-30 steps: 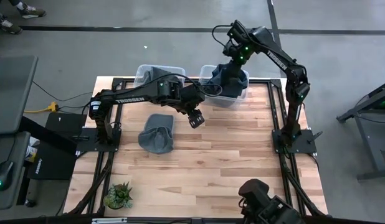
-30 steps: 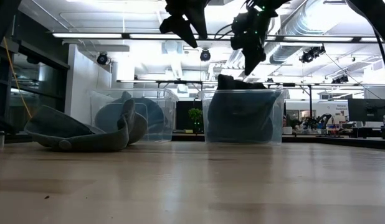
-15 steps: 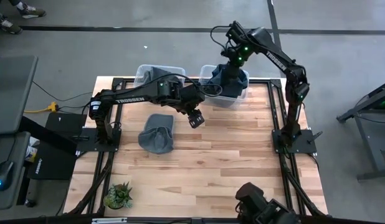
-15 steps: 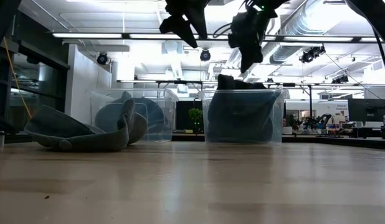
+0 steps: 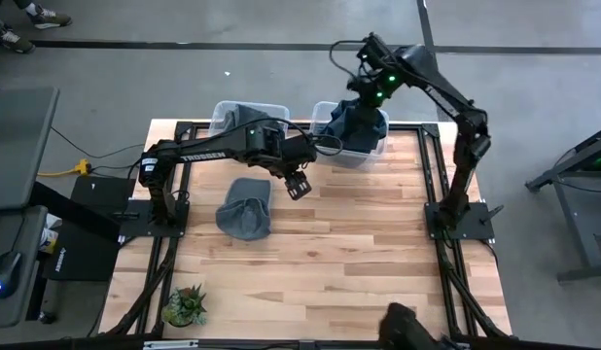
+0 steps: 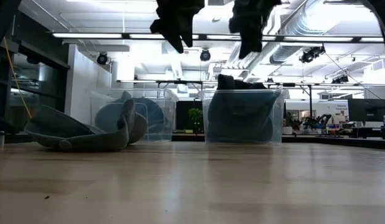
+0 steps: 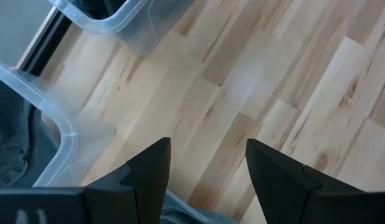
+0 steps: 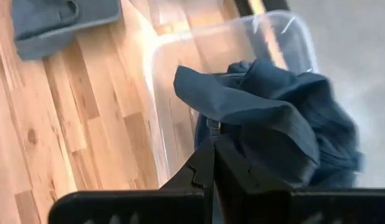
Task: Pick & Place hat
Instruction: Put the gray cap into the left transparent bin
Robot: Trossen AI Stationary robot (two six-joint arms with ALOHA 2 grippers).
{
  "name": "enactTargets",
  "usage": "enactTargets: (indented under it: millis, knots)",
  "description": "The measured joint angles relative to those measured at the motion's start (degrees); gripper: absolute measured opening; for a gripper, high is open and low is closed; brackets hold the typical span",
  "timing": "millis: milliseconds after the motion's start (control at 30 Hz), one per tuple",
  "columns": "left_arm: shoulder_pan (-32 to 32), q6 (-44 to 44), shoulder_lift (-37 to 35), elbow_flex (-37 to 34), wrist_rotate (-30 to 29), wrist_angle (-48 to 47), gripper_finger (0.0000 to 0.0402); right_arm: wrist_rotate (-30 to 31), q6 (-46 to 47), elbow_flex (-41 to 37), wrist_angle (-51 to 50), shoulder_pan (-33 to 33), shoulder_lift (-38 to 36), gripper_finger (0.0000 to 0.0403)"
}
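**Grey hat lies lower left of the spread left fingers; right gripper shut above the bin**

In the high view the soft grey fabric hat [image 5: 245, 207] lies flat on the pale wooden plank table [image 5: 359, 253], left of the frame's centre. The left gripper [image 5: 299, 185] hangs just up and to the right of it, near but not touching, and is much the nearer of the two. The hat's long axis runs roughly top to bottom in that frame, with its wider end toward the bottom. In the left wrist view the two dark fingers [image 7: 149, 171] stand well spread with bare planks between them and hold nothing; a sliver of grey cloth shows at the bottom edge between them.

The right gripper [image 5: 364, 86] sits at upper centre of the high view, above the clear plastic bin [image 5: 376, 154] heaped with dark blue hats [image 8: 273, 118]. Its fingers [image 8: 208, 165] are pressed together; dark blue hat cloth can be seen caught between them
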Motion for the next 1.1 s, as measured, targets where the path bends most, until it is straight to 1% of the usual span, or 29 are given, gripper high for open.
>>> enactTargets:
  millis: [267,500,600,800,867,933,1100]
  knots:
    - [0.0,0.0,0.0,0.0,-0.2,0.4,0.0204,-0.1,0.3,0.0,-0.3,1.3,-10.5,0.0]
    - [0.2,0.0,0.0,0.0,-2.0,0.5,0.0204,0.0,1.3,0.0,-2.8,4.2,-19.2,0.0]
    - [0.5,0.0,0.0,0.0,-2.1,0.4,0.0204,0.1,1.9,0.0,-3.4,5.9,-21.9,0.0]
    - [1.8,0.0,0.0,0.0,-2.0,0.4,0.0204,2.4,3.6,-0.2,-5.2,10.0,-25.7,0.0]
    - [2.1,0.0,0.0,0.0,-1.8,0.3,0.0204,2.3,4.3,-2.8,-4.4,11.5,-27.4,0.0]
    - [2.7,0.2,0.0,0.0,-1.7,0.4,0.0204,2.1,5.2,-7.7,-2.4,12.8,-29.6,0.0]
    - [3.4,0.3,0.0,0.0,-0.9,0.3,0.0204,2.7,10.8,-25.8,9.7,17.3,-37.5,0.0]
